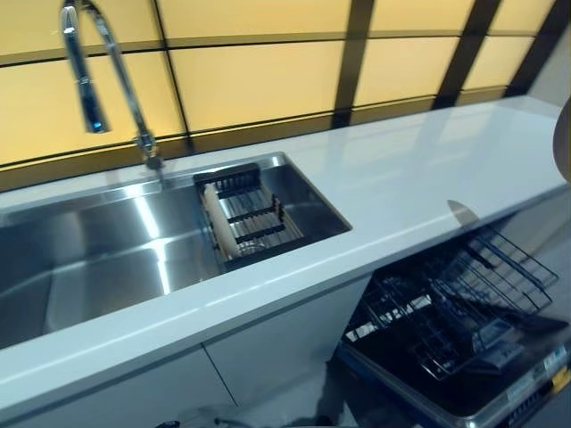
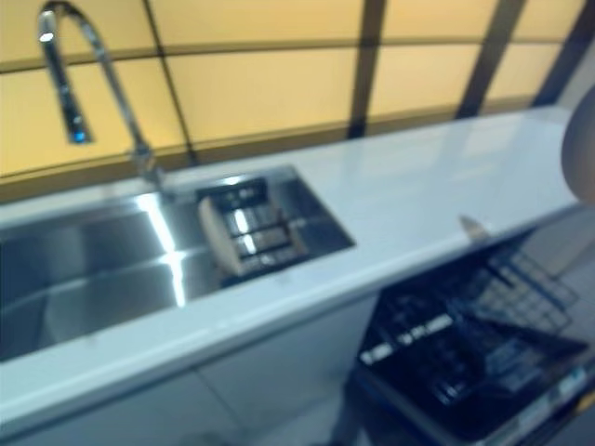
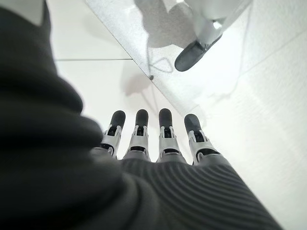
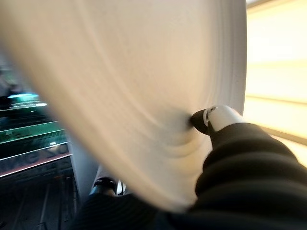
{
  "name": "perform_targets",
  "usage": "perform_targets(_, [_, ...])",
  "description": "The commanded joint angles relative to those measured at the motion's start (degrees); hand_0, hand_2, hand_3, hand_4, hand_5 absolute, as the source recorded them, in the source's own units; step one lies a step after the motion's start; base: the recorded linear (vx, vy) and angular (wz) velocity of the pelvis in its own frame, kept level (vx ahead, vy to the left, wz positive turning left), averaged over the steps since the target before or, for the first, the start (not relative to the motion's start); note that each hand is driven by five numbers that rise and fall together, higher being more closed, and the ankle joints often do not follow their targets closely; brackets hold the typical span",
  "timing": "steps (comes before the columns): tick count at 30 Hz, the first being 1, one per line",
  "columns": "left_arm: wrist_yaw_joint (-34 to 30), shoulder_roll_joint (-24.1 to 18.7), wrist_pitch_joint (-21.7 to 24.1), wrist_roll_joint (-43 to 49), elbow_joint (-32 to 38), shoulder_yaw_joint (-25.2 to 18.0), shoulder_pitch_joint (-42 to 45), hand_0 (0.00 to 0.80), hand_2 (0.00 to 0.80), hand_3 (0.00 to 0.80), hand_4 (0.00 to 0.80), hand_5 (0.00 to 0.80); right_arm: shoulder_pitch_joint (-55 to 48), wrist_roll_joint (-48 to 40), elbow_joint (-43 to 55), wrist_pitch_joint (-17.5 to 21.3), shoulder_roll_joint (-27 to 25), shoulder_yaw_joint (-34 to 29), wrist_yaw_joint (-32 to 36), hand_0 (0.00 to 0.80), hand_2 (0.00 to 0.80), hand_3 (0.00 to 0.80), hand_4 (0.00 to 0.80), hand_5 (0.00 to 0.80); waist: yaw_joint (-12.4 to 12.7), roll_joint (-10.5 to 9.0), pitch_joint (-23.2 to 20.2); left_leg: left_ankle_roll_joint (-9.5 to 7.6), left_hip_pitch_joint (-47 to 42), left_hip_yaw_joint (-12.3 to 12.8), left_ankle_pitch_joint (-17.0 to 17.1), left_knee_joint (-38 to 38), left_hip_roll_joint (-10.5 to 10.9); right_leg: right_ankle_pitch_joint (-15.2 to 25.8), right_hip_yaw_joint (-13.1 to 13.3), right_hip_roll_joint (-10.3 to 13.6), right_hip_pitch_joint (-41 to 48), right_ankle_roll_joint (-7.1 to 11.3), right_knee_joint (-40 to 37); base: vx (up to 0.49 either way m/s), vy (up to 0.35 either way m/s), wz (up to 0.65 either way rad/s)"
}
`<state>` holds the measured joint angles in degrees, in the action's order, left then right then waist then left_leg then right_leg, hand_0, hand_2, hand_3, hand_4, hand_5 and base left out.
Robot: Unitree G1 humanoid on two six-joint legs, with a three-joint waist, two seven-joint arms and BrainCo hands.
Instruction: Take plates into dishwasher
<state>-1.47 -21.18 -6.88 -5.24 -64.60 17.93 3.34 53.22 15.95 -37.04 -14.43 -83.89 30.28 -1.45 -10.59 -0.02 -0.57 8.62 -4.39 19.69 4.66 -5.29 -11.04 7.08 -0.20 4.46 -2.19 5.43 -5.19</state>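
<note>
Standing in the sink (image 1: 80, 267), a small dish rack (image 1: 254, 223) holds one pale plate (image 1: 215, 230) on edge at its left end. Below the white counter (image 1: 401, 178), on the right, the open dishwasher's wire rack (image 1: 455, 312) looks empty. A second plate (image 4: 144, 81), cut off at the right edge, is pinched by the right hand (image 4: 216, 120). Over the floor, the left hand (image 3: 158, 143) hangs with fingers straight, holding nothing.
</note>
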Motion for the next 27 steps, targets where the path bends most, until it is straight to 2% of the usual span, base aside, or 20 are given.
perform_targets(1, [-0.29, -3.13, 1.37, 1.73, -0.78, 0.29, -3.58, 0.000, 0.000, 0.000, 0.000, 0.000, -5.19, 4.80, 2.84, 4.28, -2.03, -9.47, -3.99, 0.800, 0.800, 0.800, 0.800, 0.800, -1.37, -3.01, 3.32, -0.31, -4.28, -0.36, -4.50, 0.29, -0.82, -1.46, 1.78, 1.95, 0.09, 5.24, 0.19, -0.041, -0.013, -0.23])
perform_targets(6, [0.19, -3.26, 1.84, 1.13, -0.42, 0.03, -4.48, 0.000, 0.000, 0.000, 0.000, 0.000, -24.42, 7.88, 6.38, 6.17, 0.80, -24.12, -5.67, 0.800, 0.800, 0.800, 0.800, 0.800, -2.92, -2.59, 4.75, -0.37, -3.92, 0.62, -4.55, 0.29, -0.94, -1.07, 2.08, 2.00, -1.18, 5.25, 0.19, -0.044, -0.026, -0.14])
perform_targets(10, [0.14, -3.43, 1.86, 0.77, -0.24, -0.13, -5.51, 0.000, 0.000, 0.000, 0.000, 0.000, -31.37, 11.37, 8.29, 5.72, 3.42, -28.69, -6.61, 0.800, 0.800, 0.800, 0.800, 0.800, -3.03, -2.19, 5.87, -0.39, -3.41, 0.88, -4.49, 0.29, -0.96, -0.82, 1.69, 2.25, -2.01, 5.16, 0.19, -0.061, -0.025, -0.05])
perform_targets(14, [-0.04, -3.45, 1.62, 0.76, -0.22, -0.18, -6.44, 0.000, 0.000, 0.000, 0.000, 0.000, -32.92, 15.38, 9.20, 4.40, 5.32, -28.48, -8.73, 0.800, 0.800, 0.800, 0.800, 0.800, -2.87, -1.62, 6.98, -0.44, -2.56, 0.48, -4.28, 0.29, -0.83, -0.63, 1.19, 2.45, -2.58, 5.04, 0.19, -0.065, -0.010, 0.01])
perform_targets(18, [-0.14, -3.28, 1.47, 0.72, 0.02, -0.28, -6.63, 0.000, 0.000, 0.000, 0.000, 0.000, -32.90, 19.70, 10.15, 1.36, 8.20, -26.74, -9.57, 0.800, 0.800, 0.800, 0.800, 0.800, -2.62, -0.77, 7.61, -0.54, -2.08, -0.10, -4.20, 0.29, -0.57, -0.62, 0.69, 2.66, -2.88, 4.97, 0.19, -0.029, 0.000, 0.03])
perform_targets(27, [-0.42, -2.67, 1.18, 0.84, 0.86, 0.27, -7.63, 0.000, 0.000, 0.000, 0.000, 0.000, -30.39, 24.72, 8.91, -0.22, 13.34, -20.86, -10.03, 0.800, 0.800, 0.800, 0.800, 0.800, -1.18, 0.46, 8.57, -0.74, -1.37, -1.05, -4.02, 0.29, -0.06, -0.58, -0.82, 3.47, -2.93, 4.90, 0.19, -0.020, 0.004, 0.06])
